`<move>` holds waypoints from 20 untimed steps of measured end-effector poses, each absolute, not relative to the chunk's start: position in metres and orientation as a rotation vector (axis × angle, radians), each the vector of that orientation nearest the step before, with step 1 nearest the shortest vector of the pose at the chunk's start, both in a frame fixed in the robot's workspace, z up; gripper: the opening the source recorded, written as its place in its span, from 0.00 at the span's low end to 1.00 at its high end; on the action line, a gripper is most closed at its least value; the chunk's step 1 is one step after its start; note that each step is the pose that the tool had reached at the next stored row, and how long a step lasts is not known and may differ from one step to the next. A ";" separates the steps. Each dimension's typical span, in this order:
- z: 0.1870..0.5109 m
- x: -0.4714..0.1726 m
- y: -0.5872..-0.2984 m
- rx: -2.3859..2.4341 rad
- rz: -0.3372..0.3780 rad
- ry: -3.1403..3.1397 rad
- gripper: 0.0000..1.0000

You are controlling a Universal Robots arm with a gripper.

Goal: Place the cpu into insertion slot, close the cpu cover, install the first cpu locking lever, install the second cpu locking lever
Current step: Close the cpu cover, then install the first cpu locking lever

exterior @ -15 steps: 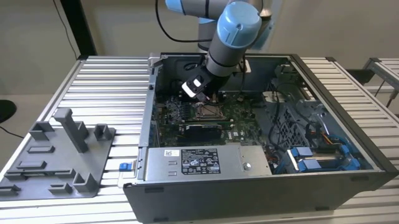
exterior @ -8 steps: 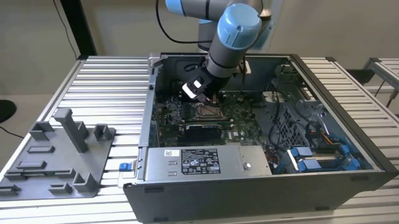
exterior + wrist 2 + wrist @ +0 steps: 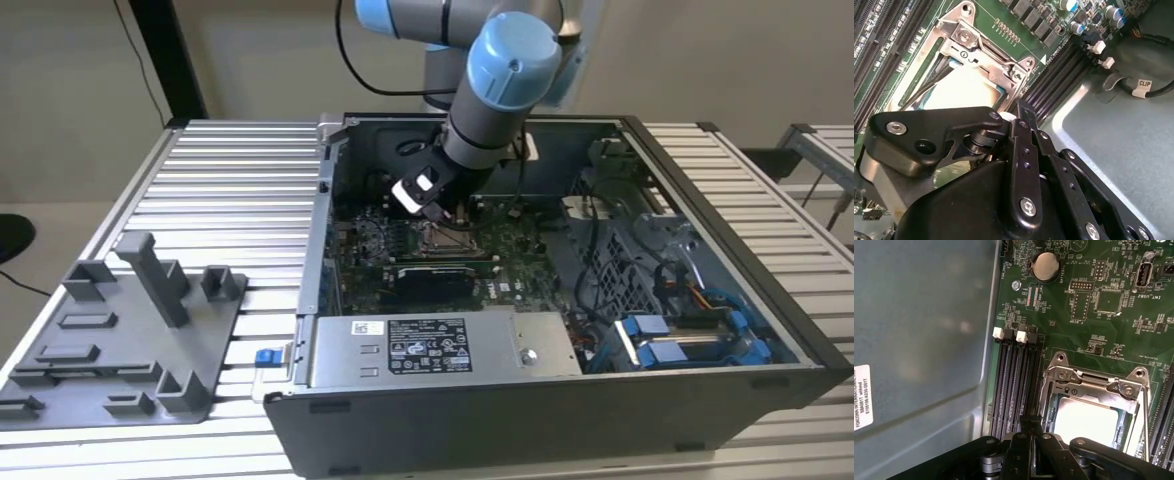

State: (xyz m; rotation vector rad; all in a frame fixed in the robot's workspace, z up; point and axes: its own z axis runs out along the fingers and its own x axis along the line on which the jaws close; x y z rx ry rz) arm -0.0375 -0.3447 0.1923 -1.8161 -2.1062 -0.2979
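From the exterior view, the arm (image 3: 501, 80), grey tube with glossy blue joints, reaches down into an open computer case (image 3: 534, 410) of dark sheet metal. The case lies on a ribbed aluminium tabletop (image 3: 227, 190). A matte grey moulded tray (image 3: 120, 340) with upright pegs sits toward the exterior view's left. The tool (image 3: 447, 213) hangs low over the green circuit board (image 3: 521, 245), right at the insertion slot (image 3: 449, 238), a small square with a silvery rim.

In the second wrist view, the cpu (image 3: 961, 85) lies flat in the slot, its smooth metal face glaring pale. The cpu cover (image 3: 979, 55), a thin stamped steel frame, lies down over it, so the chip shows through the square window. The tool (image 3: 1021, 110), black and bolted, has its tip just beside the cover's edge, on the side of the long black memory slots (image 3: 1054, 75). Whether it touches the frame I cannot tell, but it stands narrow.

In the first wrist view, the cover (image 3: 1094, 387) and the chip (image 3: 1086, 420) look the same. A thin wire lever (image 3: 1145, 415) runs along the frame's far side, away from the tool (image 3: 1030, 422). The tool's tip sits between the frame and the memory slots (image 3: 1014, 385) with their white clips. A round coin cell (image 3: 1046, 266) shines on the board, and the smooth grey case wall (image 3: 919, 340) lies beside it.
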 end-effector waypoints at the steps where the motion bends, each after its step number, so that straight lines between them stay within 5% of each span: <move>1: 0.192 -0.037 -0.345 -1.816 -0.298 -2.106 0.00; 20: 0.185 -0.030 -0.345 -1.816 -0.298 -2.106 0.00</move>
